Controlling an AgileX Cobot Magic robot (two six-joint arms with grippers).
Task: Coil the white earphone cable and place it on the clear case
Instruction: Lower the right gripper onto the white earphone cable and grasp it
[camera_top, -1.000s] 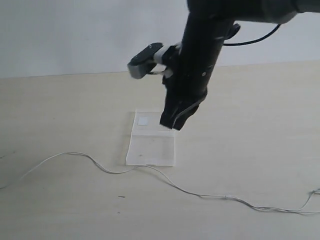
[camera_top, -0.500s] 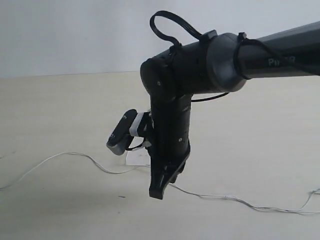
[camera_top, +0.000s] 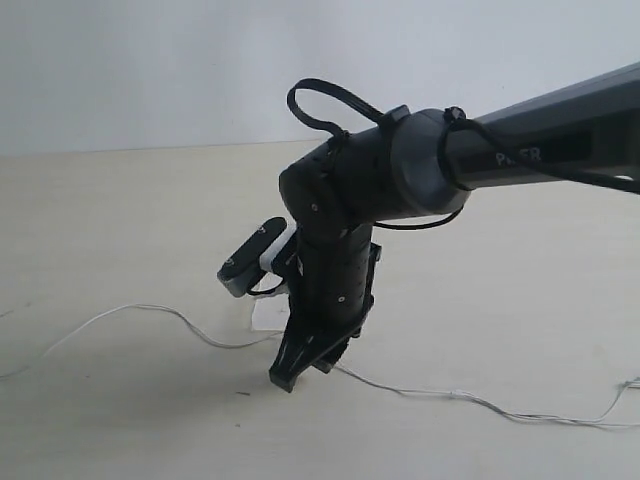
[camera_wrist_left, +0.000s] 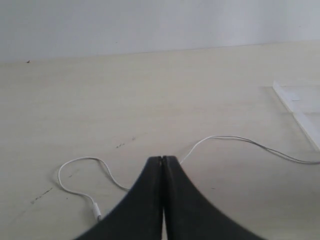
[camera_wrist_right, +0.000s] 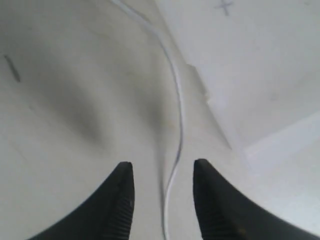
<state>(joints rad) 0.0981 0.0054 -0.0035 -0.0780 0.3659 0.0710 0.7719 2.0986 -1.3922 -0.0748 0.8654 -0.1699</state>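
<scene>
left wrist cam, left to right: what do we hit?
Thick loose end of the white earphone cable → left claw, shut → clear case at the right edge.

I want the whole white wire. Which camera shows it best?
The exterior view: the white earphone cable stretches nearly edge to edge. The left wrist view shows one looped end; the right wrist view a short bit inside the right gripper.
</scene>
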